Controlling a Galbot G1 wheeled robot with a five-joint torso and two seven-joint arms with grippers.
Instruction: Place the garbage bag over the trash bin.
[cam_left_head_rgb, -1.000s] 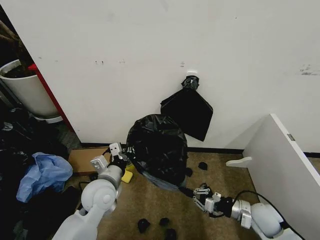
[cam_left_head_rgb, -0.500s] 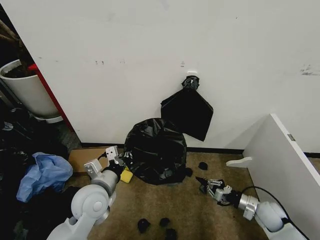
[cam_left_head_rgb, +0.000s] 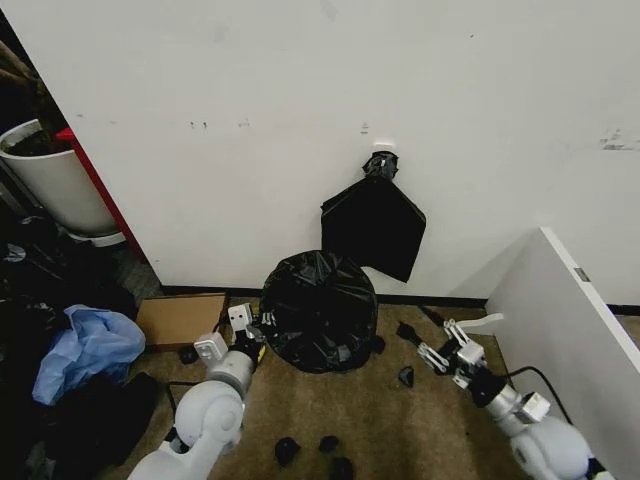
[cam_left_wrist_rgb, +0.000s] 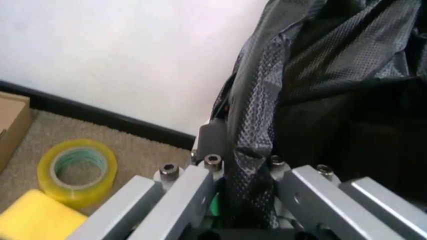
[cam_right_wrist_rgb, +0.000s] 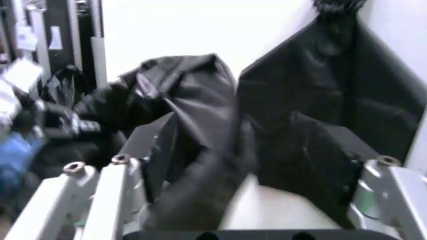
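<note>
Garbage bag pinched in left pincer; right pincer apart.

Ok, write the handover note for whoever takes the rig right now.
Left gripper: shut on the garbage bag, at the side facing the cardboard box.
Right gripper: open, away from the bag, on its other side, near the white panel.
Trash bin: a pale patch under the black film.
Done: bag draped over the bin, by the wall.
Left: close the right gripper on the bag's other side; how the rim sits can't be seen.
</note>
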